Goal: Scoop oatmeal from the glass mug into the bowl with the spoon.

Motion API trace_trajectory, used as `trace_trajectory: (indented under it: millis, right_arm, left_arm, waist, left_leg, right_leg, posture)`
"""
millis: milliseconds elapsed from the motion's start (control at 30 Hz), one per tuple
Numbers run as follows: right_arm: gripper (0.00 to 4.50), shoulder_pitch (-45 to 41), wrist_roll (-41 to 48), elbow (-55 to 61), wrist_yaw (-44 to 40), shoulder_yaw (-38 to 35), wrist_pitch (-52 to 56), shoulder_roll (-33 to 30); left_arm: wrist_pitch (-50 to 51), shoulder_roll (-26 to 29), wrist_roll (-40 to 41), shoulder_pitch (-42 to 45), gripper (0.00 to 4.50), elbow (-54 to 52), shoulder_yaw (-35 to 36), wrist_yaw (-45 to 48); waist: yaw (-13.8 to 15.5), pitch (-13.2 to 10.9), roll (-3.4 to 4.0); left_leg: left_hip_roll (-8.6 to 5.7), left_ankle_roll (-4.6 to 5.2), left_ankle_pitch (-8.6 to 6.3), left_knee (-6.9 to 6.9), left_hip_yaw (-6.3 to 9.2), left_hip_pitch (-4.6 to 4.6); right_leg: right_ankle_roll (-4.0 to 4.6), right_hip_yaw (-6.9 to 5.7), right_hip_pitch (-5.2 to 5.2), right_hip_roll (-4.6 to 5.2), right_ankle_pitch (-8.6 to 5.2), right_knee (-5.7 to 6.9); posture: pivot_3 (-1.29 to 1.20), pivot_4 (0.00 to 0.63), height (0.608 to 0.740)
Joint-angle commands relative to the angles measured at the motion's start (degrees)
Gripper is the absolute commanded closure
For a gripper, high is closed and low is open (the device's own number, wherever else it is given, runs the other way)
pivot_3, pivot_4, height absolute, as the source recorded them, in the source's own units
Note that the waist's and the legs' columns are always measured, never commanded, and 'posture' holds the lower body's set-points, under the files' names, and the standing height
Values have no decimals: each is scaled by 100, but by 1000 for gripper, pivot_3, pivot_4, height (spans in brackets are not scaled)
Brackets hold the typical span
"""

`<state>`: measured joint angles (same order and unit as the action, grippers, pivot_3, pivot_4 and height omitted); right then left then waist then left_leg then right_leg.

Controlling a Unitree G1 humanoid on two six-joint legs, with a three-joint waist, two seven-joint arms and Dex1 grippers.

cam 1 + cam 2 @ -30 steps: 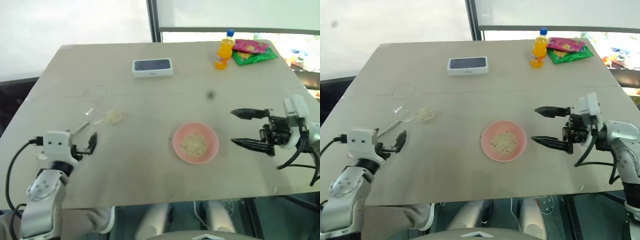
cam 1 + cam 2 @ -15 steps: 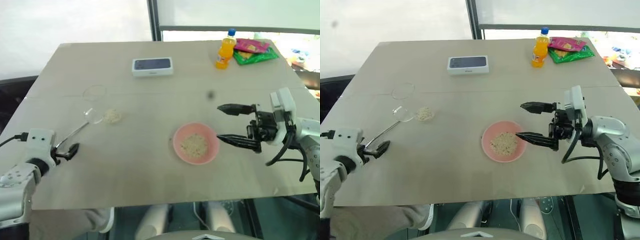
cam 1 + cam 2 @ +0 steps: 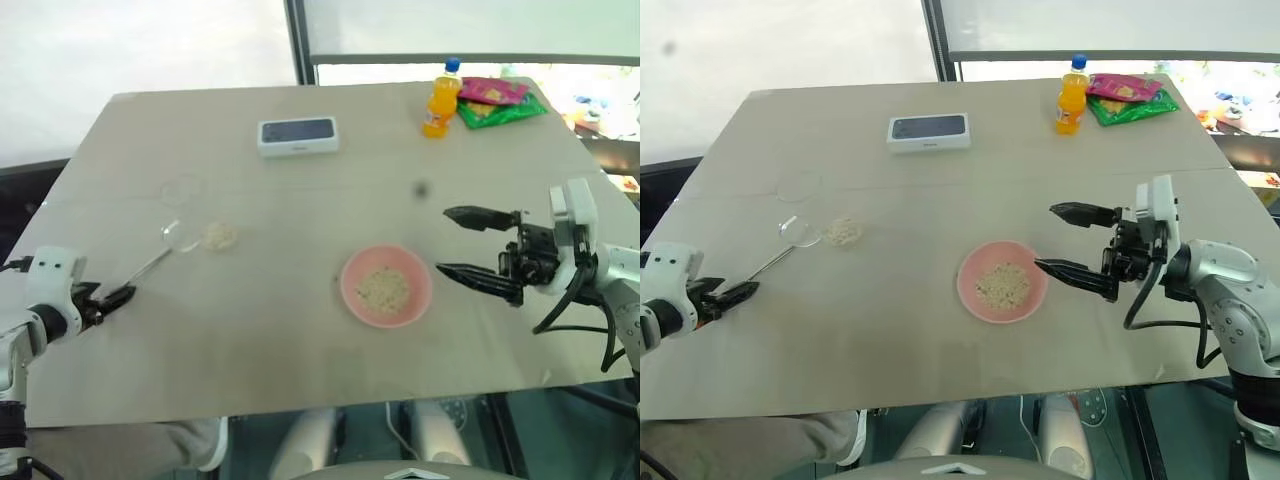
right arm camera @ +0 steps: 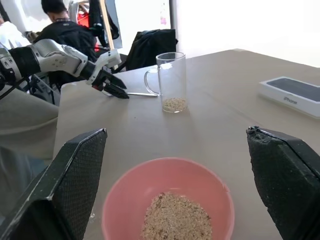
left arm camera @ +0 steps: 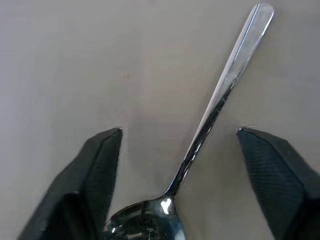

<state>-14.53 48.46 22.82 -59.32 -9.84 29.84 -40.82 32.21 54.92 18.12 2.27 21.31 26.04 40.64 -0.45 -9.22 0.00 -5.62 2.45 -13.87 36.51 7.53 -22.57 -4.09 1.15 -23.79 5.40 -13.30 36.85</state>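
Observation:
The clear glass mug (image 4: 172, 70) stands upright at the table's left, a little oatmeal (image 3: 220, 237) in its bottom. The spoon (image 5: 225, 85) lies flat on the table between the mug (image 3: 200, 212) and the left edge. My left gripper (image 3: 105, 298) is low over the spoon's head end. Its fingers stand apart on either side of the neck, touching neither side. The pink bowl (image 3: 422, 285) sits mid-table with a heap of oatmeal (image 3: 382, 291) inside. My right gripper (image 3: 445, 240) hovers open just right of the bowl, pointing at it.
A white phone box (image 3: 297, 135) lies at the back middle. An orange drink bottle (image 3: 440, 100) and snack packets (image 3: 495, 100) sit at the back right. Beyond the table's left edge are a seated person (image 4: 60, 25) and a dark bag (image 4: 150, 45).
My left gripper has slid left and down along the spoon to its head end, and its fingers have drawn closer together. The spoon, mug and bowl have stayed put, and the right gripper has barely moved.

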Motion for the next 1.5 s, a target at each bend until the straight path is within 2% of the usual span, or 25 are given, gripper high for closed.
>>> trace_trajectory:
  millis: [33,133,300,467,533,700,867,1000,1100,1300,1400,1500]
  right_arm:
    - [0,32,136,226,71,-221,-72,25]
    - [0,28,169,209,100,-260,-66,36]
    - [0,37,130,161,73,-250,-101,31]
    - [0,-14,146,114,63,-248,-82,26]
    - [0,-64,143,59,32,-236,-81,18]
    - [0,-357,70,-246,10,-167,-106,76]
    - [0,-677,-51,-476,111,-68,-128,249]
    - [0,-953,-141,-668,222,-26,-154,387]
    - [0,-1298,-123,-812,672,-61,0,597]
    - [0,-2138,453,-846,2210,-184,794,1377]
    - [0,-2720,870,-1087,3030,-192,1179,1978]
    - [0,-3117,744,-1247,3625,-36,1468,2293]
  left_arm:
    - [200,30,-173,-171,3044,647,-56,-25]
    - [177,24,-187,-222,4415,736,-25,-45]
    - [95,-222,-94,-423,4463,521,223,-338]
    - [-583,-635,-62,-244,4463,-89,616,-899]
    - [-906,-839,-29,-22,4463,-571,854,-1350]
    - [-867,-1140,-258,811,4463,-1571,1108,-2861]
    - [-948,-1232,-104,1942,4463,-2224,1085,-3416]
    - [-1096,-1271,72,2727,4463,-2653,674,-3196]
    - [-1061,-1397,388,3219,4463,-3092,117,-2755]
    - [-531,-1982,1043,3393,4463,-4194,-1337,-1853]
    - [-564,-2361,787,3305,4463,-4385,-2206,-1692]
    - [-726,-2516,358,3294,4463,-4309,-2800,-1557]
  waist:
    - [-48,13,22]
    - [-72,15,25]
    - [-72,16,27]
    - [-23,16,26]
    - [-3,12,20]
    - [124,-12,-94]
    - [130,-10,-101]
    - [115,-10,-101]
    - [113,-11,-102]
    - [101,-13,-99]
    - [25,-15,-96]
    - [-32,-16,-94]
  left_leg:
    - [0,0,0,-2,-5,5]
    - [8,1,-1,-15,-26,27]
    - [25,2,-2,-23,-64,56]
    - [29,1,-2,-23,-72,58]
    - [29,1,-2,-21,-70,55]
    - [36,-7,2,2,-36,29]
    - [28,-11,5,40,-25,-14]
    - [22,-33,18,48,-36,-21]
    - [21,-33,19,48,-41,-21]
    - [21,-33,19,52,-44,-22]
    - [24,-33,20,52,-47,-21]
    - [23,-33,20,51,-54,-29]
  right_leg:
    - [0,7,0,0,0,0]
    - [0,31,1,-5,0,12]
    - [-1,31,7,4,0,15]
    - [6,29,7,9,6,15]
    - [9,30,7,9,8,15]
    - [31,7,1,-3,24,12]
    - [10,-27,-6,-2,43,0]
    - [3,-20,-9,-5,49,-4]
    - [2,-17,-9,-19,49,-4]
    - [1,-8,-9,-21,51,-2]
    - [2,-2,-15,-30,51,3]
    - [3,8,-34,-33,51,18]
  posture:
    - [0,150,740]
    - [0,150,740]
    - [0,150,740]
    - [0,150,740]
    - [0,150,740]
    - [0,150,740]
    - [0,150,740]
    - [0,150,740]
    - [0,150,740]
    - [0,150,740]
    - [0,150,740]
    - [0,150,740]
